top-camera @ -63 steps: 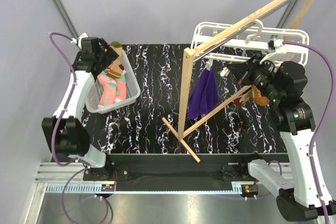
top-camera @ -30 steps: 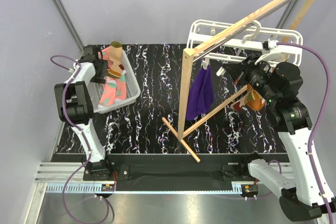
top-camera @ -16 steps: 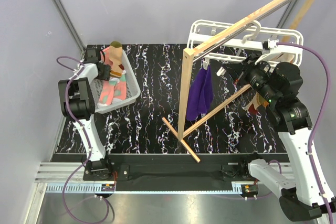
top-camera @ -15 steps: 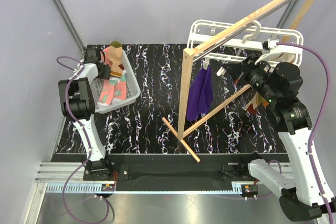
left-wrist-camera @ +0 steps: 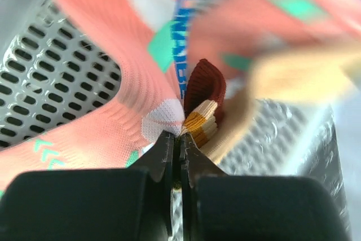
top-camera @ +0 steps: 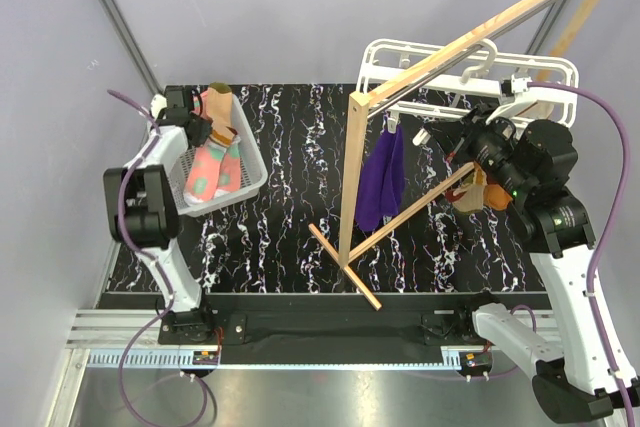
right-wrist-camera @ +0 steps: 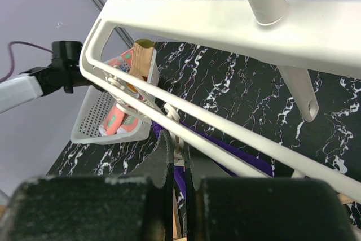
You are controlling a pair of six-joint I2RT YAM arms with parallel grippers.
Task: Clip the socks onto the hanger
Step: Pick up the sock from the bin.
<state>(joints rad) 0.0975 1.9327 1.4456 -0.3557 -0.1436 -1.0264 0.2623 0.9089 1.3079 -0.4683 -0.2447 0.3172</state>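
At the near side of the table (top-camera: 290, 207): foot of the wooden stand (top-camera: 345, 265) sits mid-table, cross-piece angled toward the front. Purple cloth (top-camera: 385, 182) hangs off the hanger. Orange-brown cloth (top-camera: 478, 192) is to its R by the R arm (top-camera: 560, 217). Both are socks already on the hanger.

R gripper (right-wrist-camera: 176, 136): jaws together, tucked just under the hanger (right-wrist-camera: 225, 18) bars. Can't tell if it's pinching anything.

Far L: basket (top-camera: 255, 175) at the table's L edge. L gripper (left-wrist-camera: 176, 136) is inside it, jaws narrow, clamped on the striped cuff of a tan sock (top-camera: 220, 105). A pink sock (left-wrist-camera: 113, 55) edge touches the tips and may be caught too. Two pink ones lie in the basket.

Progress: some socks already hung. Socks on the hanger, and the clip (right-wrist-camera: 299, 91) in view holds the purple cloth. Looks like the next sock: grip made, then lift, carry, clip, and repeat for the rest.

Room: basket wall is right beside the L gripper, so prob. lift straight up first. Open table btw basket and stand. Stand's post + top rail sit btw basket and hanger, and the rail crosses over the hanger in top view. That's the tightest spot and a likely snag pt for a dangling sock. R arm crowds the hanger's R side.
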